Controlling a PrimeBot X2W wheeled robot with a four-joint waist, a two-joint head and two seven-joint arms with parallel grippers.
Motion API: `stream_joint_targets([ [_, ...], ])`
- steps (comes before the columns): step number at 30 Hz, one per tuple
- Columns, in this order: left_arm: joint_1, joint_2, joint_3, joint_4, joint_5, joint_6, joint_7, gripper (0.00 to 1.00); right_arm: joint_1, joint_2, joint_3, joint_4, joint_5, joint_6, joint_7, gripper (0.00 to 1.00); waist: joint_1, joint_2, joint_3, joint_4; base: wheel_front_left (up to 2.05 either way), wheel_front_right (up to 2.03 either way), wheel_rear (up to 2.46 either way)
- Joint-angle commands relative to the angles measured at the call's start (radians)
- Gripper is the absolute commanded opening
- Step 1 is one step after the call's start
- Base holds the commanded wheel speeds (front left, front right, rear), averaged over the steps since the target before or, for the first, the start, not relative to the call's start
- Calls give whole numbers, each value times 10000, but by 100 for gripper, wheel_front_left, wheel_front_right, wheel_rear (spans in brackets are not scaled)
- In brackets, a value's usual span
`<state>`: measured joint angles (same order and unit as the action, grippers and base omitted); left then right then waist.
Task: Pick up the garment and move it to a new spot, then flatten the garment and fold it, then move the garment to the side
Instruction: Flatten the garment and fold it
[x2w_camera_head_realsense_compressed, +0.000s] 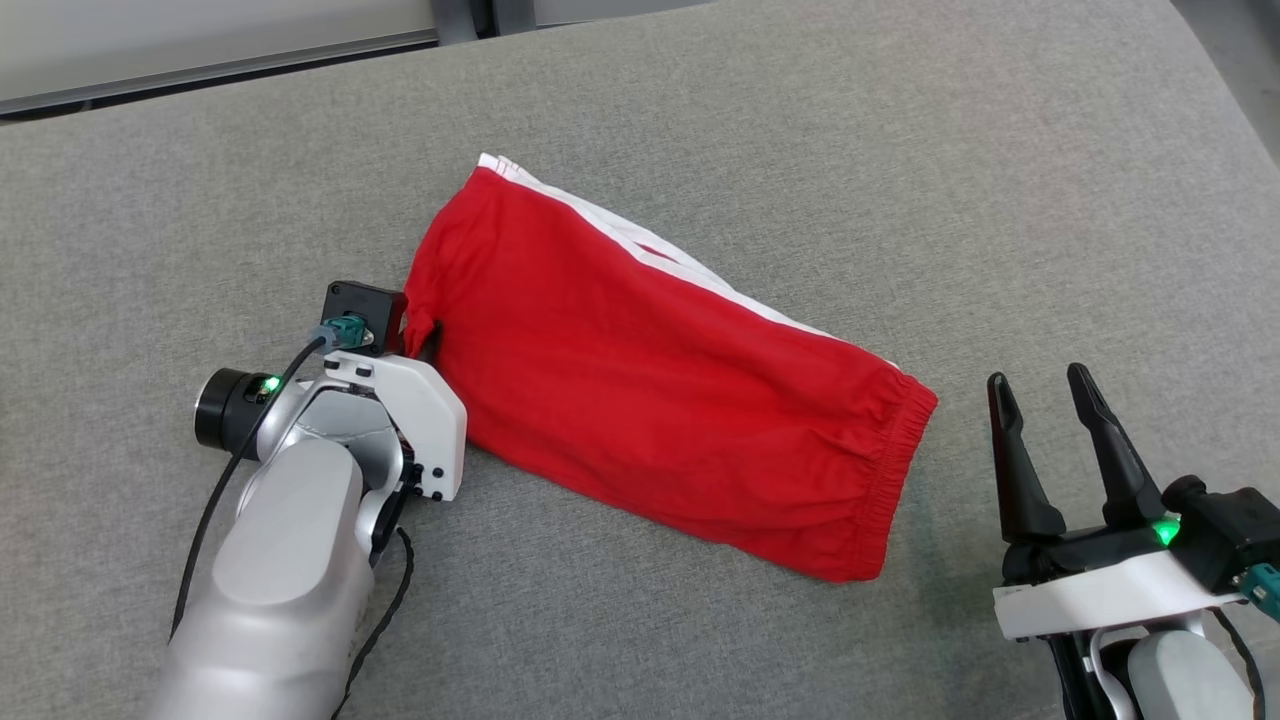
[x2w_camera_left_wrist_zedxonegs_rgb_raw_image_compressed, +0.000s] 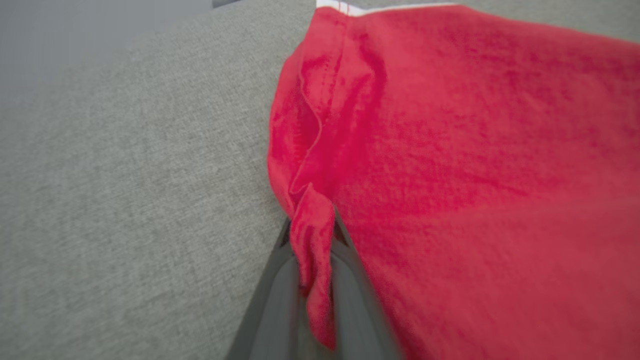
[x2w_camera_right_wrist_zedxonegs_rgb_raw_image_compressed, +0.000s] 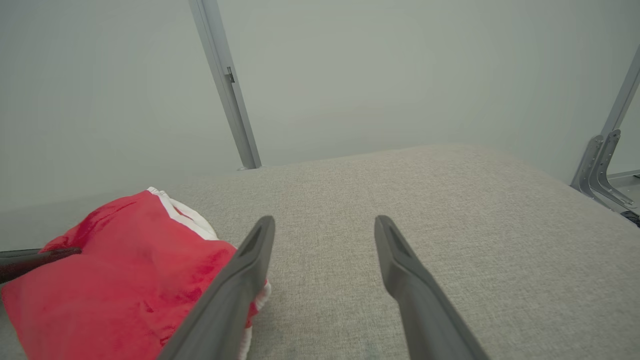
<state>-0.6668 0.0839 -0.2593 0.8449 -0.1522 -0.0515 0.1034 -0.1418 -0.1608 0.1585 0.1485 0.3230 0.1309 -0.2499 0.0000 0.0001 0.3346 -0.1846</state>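
Left tool (x2w_camera_left_wrist_zedxonegs_rgb_raw_image_compressed: 311, 235) pinches the red shorts (x2w_camera_head_realsense_compressed: 660, 370) by a corner, right tool (x2w_camera_head_realsense_compressed: 1045, 385) wide open beside them — looks folded already, only the side move left.

The red cloth shorts with white side stripes (x2w_camera_head_realsense_compressed: 650, 370) are looking soft and matt, with the waistband puckering in fine gathers. Beneath the shorts, the grey cloth-covered bench (x2w_camera_head_realsense_compressed: 900, 150) is showing a coarse, rough weave. Beside the shorts, the right gripper (x2w_camera_head_realsense_compressed: 1037, 380) is showing smooth, matt dark plastic fingers (x2w_camera_right_wrist_zedxonegs_rgb_raw_image_compressed: 400, 270). The silver shell of the left forearm (x2w_camera_head_realsense_compressed: 290, 530) is shining faintly.
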Motion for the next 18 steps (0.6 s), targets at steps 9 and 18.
stream_joint_targets([
  [9, 1447, 154, 732, -857, -778, 707, -363, 0, -133, -144, 35, -40, -15, -3, -53, 100, 0, -1, -149, 582, 0, 0, 0],
  [18, 4521, -130, 1495, -2623, -2147, 1361, -625, 0, 192, -436, -85, -45, -33, -3, 261, 100, 0, -1, -660, 1544, 0, 0, 0],
])
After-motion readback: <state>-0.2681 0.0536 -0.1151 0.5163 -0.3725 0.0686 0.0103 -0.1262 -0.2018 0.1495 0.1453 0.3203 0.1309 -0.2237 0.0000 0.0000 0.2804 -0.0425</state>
